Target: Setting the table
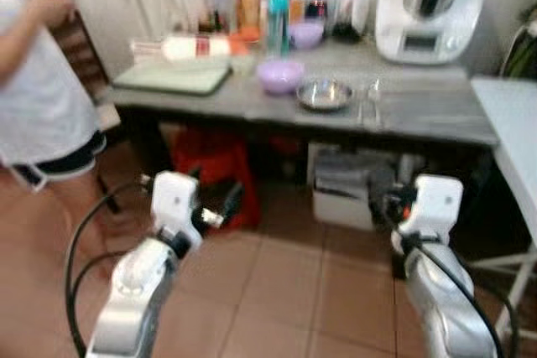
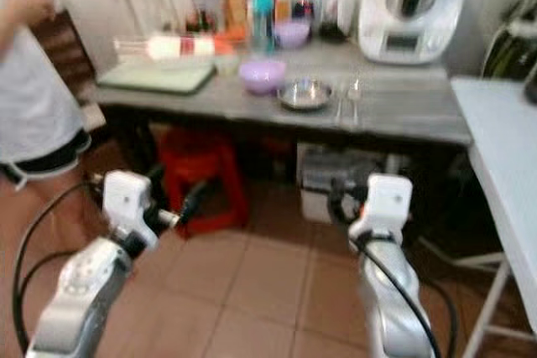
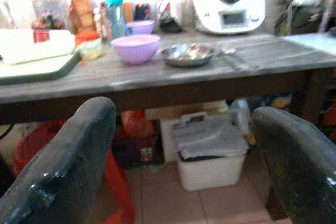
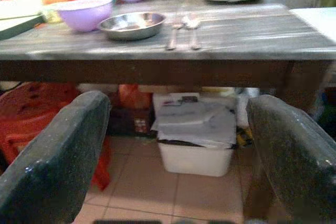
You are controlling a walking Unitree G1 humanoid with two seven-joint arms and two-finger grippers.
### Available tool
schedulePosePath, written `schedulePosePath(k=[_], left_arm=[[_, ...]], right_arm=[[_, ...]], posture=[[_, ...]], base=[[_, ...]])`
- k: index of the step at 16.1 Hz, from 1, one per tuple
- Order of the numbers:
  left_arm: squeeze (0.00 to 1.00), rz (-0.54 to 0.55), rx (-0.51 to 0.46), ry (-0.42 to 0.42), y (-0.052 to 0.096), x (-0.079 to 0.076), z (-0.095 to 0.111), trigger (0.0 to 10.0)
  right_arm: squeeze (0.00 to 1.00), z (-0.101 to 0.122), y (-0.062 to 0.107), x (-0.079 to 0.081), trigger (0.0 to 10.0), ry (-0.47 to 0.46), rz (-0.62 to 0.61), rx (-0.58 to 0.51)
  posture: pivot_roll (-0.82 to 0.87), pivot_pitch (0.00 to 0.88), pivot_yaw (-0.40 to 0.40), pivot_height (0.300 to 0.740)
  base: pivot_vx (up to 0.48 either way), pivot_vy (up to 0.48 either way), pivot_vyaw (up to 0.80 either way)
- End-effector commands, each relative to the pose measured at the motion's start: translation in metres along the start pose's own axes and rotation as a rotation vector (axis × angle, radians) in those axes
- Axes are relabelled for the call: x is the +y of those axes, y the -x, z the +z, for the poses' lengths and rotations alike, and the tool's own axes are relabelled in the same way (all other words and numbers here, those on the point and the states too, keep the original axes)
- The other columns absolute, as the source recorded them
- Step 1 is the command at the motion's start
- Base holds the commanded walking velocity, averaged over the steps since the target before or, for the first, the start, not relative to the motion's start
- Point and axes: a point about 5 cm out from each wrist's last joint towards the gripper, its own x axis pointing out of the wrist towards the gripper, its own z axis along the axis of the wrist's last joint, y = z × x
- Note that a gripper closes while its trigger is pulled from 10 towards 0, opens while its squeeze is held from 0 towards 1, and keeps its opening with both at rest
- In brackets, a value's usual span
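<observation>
Person: stands at the far left [image 1: 38, 81], beyond the left gripper and to its left, by the end of the grey table [image 1: 436, 115].
Cutting board: pale green [image 1: 172, 79], on the table's left part, ahead of the left gripper and above it.
Left gripper: held low over the tiled floor [image 3: 181, 203], short of the table edge; its two black fingers [image 3: 63, 166] stand wide apart with nothing between them.
Red stool: under the table [image 1: 214, 169], just ahead of the left gripper.
Large purple bowl: on the table [image 4: 84, 13], ahead of both grippers and between their lines of reach, nearer the left one.
Steel bowl: just beside the purple bowl [image 4: 131, 24], on the side toward the right gripper.
Spoons: two, lying side by side [image 4: 182, 29] next to the steel bowl, ahead of the right gripper and higher.
White bin: under the table [image 4: 195, 137], straight ahead of the right gripper.
Right gripper: low before the table edge, fingers [image 4: 294, 156] spread open, holding nothing.
Kitchen machine: white [image 1: 428, 6], at the table's back, beyond the right gripper.
</observation>
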Motion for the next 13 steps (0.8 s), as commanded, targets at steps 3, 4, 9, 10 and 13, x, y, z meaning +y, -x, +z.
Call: schedulePosePath(k=[3, 4, 9, 10, 13], left_arm=[[0.0, -0.013, -0.032, -0.024, -0.0074, -0.0032, 0.0084, 10.0], [0.0, -0.021, -0.036, -0.017, -0.0082, -0.0042, 0.0088, 10.0], [0.0, -0.049, -0.032, -0.002, -0.0089, -0.007, 0.0084, 10.0], [0.0, -0.05, -0.029, -0.004, -0.0083, -0.0062, 0.0079, 10.0], [0.0, -0.046, -0.028, -0.004, -0.0085, -0.0046, 0.008, 10.0]], right_arm=[[0.0, 0.0018, -0.0036, 0.0042, 10.0, -0.029, 0.01, -0.011], [0.0, 0.0021, -0.0039, 0.0047, 10.0, -0.031, 0.013, -0.011], [0.0, 0.0005, -0.0024, 0.0076, 10.0, -0.055, 0.025, -0.007], [0.0, 0.0011, -0.0018, 0.0072, 10.0, -0.054, 0.025, -0.012], [0.0, 0.0014, -0.0012, 0.0057, 10.0, -0.054, 0.022, -0.015]], posture=[[0.01, 0.0, 0.04, 0.74], [0.01, 0.0, 0.041, 0.74], [0.01, 0.0, 0.042, 0.74], [0.0, 0.0, 0.043, 0.74], [0.0, 0.0, 0.045, 0.74]], base=[[0.0, 0.0, 0.0], [0.0, 0.0, 0.0], [0.0, -0.289, -0.31], [0.0, -0.36, 0.0], [0.0, -0.369, 0.0]])
